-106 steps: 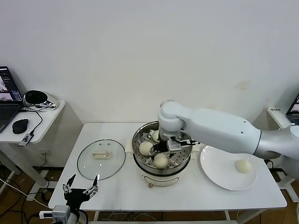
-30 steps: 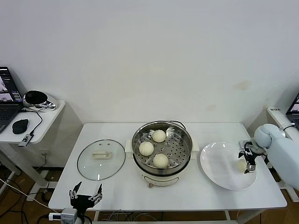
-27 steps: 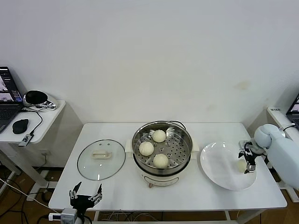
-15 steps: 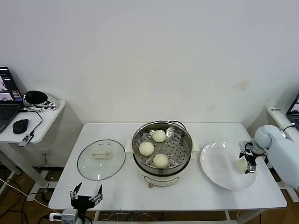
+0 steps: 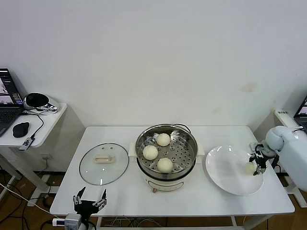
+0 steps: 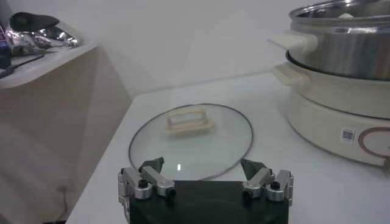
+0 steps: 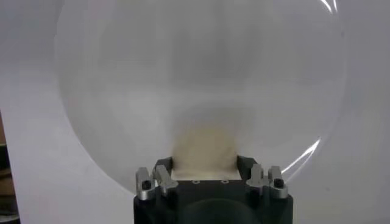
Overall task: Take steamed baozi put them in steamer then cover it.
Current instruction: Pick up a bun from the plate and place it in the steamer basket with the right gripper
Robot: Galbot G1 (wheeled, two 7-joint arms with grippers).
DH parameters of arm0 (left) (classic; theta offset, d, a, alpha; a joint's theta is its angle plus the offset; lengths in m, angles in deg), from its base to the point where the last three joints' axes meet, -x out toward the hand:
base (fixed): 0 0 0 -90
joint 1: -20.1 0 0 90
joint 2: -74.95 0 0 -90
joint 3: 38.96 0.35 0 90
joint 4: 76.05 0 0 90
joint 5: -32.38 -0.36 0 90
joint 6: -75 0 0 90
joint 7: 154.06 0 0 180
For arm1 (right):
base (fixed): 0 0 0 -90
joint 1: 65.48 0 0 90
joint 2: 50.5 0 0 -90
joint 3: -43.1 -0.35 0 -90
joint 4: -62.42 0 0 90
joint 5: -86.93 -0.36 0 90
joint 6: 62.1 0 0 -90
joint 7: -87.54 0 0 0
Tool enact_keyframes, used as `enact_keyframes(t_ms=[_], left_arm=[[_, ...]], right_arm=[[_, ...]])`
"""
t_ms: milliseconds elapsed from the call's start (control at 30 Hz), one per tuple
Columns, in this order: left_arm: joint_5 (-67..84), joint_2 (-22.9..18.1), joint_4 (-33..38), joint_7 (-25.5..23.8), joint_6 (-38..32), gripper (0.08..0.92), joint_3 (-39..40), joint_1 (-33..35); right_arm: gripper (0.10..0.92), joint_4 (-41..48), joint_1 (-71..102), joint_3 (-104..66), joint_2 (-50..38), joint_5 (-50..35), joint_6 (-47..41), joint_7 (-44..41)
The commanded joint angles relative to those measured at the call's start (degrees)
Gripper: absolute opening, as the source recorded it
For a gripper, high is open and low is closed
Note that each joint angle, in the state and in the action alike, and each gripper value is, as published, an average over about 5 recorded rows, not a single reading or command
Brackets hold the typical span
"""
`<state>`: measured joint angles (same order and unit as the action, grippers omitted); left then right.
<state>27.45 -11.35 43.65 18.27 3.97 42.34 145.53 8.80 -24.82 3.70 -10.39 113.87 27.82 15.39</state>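
Observation:
Three steamed baozi [image 5: 150, 152] lie on the perforated tray of the steel steamer [image 5: 191, 143] at the table's middle. One more baozi [image 5: 249, 168] rests on the right part of the white plate [image 5: 225, 168]. My right gripper [image 5: 257, 162] is down over it, and in the right wrist view the baozi [image 7: 205, 149] fills the gap between the fingers of the right gripper [image 7: 205, 167], touching both. The glass cover [image 5: 104, 164] lies flat on the table left of the steamer. My left gripper [image 5: 89, 199] hangs open at the table's front edge, with the cover [image 6: 191, 140] beyond it.
The steamer's white base [image 6: 329, 115] and side handle [image 6: 292, 41] stand to one side of the cover. A side table [image 5: 45, 125] with a laptop, mouse and cables stands at the far left. The plate lies near the table's right edge [image 5: 283, 191].
My right gripper's fingers have closed in on the baozi on the plate, and that wrist has moved far to the right and down. The left arm has sunk a little and the steamer's contents are unchanged.

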Motion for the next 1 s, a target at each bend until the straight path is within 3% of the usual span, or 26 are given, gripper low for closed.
enact_keyframes(t_ms=[33,233,500,1000], left_arm=[[-0.36,0.24,0.18,0.22,0.03,0.823,0.06,0.00],[-0.62,0.91,0.87,0.43,0.42,0.823,-0.28,-0.28],[0.84,1.41,3.08,0.44,1.04,0.823,-1.37,-0.32],[3.31,1.30,5.46,0.85,1.58,0.823,-2.47,-0.80]], right_arm=[[0.645,-10.82,-12.90,12.98,-4.66,-15.20,-5.54,-2.54],[0.645,-17.99,-29.95,29.12,-3.86,-30.53,-12.41,-4.61],[0.645,-20.79,-46.69,47.53,4.92,-46.98,-19.36,-3.97],[0.643,-19.21,-46.32,52.04,17.74,-53.82,-26.01,-0.74]])
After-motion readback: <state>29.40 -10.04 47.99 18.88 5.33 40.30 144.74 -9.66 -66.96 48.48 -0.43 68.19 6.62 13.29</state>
